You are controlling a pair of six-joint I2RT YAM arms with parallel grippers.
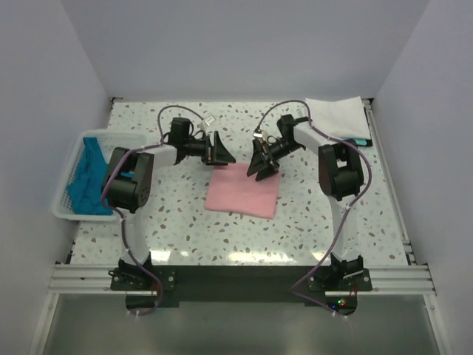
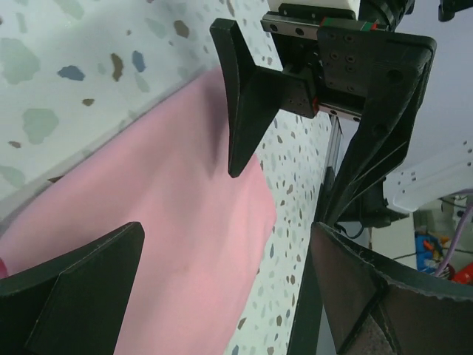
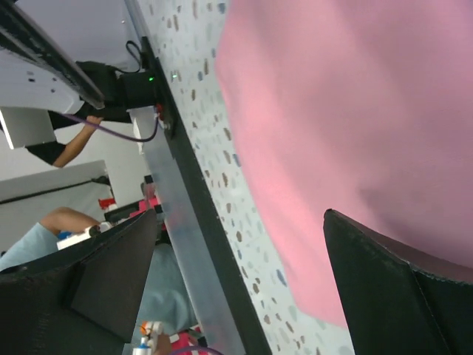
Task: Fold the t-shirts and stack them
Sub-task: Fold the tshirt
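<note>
A light pink t-shirt (image 1: 242, 191) lies folded into a rectangle at the middle of the table. My left gripper (image 1: 221, 154) hovers open just off its far left corner, and my right gripper (image 1: 259, 168) hovers open over its far right edge. Neither holds anything. In the left wrist view the pink t-shirt (image 2: 185, 229) shows between my spread fingers (image 2: 74, 288), with the right gripper's finger (image 2: 244, 111) above it. The right wrist view shows the pink t-shirt (image 3: 355, 111) beside one finger (image 3: 399, 288). A white t-shirt (image 1: 336, 117) lies folded at the back right. Teal-blue t-shirts (image 1: 89, 177) sit in the basket.
A white lattice basket (image 1: 65, 194) stands at the table's left edge. The edge of a teal t-shirt shows from under the white t-shirt. The black front rail (image 1: 236, 277) carries both arm bases. Walls close in the left, back and right sides.
</note>
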